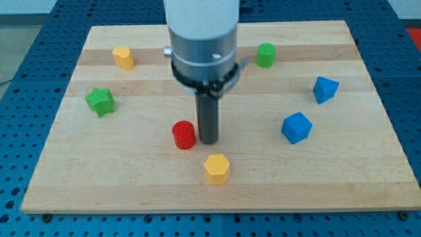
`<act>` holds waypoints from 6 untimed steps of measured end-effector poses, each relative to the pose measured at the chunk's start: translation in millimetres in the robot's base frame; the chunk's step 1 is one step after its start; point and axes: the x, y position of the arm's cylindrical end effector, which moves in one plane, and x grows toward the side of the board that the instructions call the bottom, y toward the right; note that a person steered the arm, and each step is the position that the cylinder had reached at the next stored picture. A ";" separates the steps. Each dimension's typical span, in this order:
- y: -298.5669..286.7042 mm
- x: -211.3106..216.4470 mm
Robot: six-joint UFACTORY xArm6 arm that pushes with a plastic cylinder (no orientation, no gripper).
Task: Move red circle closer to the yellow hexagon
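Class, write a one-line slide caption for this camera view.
My tip rests just right of the red circle, with the yellow hexagon below it.

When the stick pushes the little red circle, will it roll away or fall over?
Probably neither. The red circle is a short, wide cylinder standing on its flat end, so it should slide rather than roll or tip. The wooden board looks smooth, so it likely glides easily. My tip sits right beside it on the view's right, so an off-centre push may make it swerve.

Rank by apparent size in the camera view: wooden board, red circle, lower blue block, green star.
1. wooden board
2. lower blue block
3. green star and red circle: look about alike, so unranked; nearness to the camera may skew this.
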 end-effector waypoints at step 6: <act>-41.8 12.2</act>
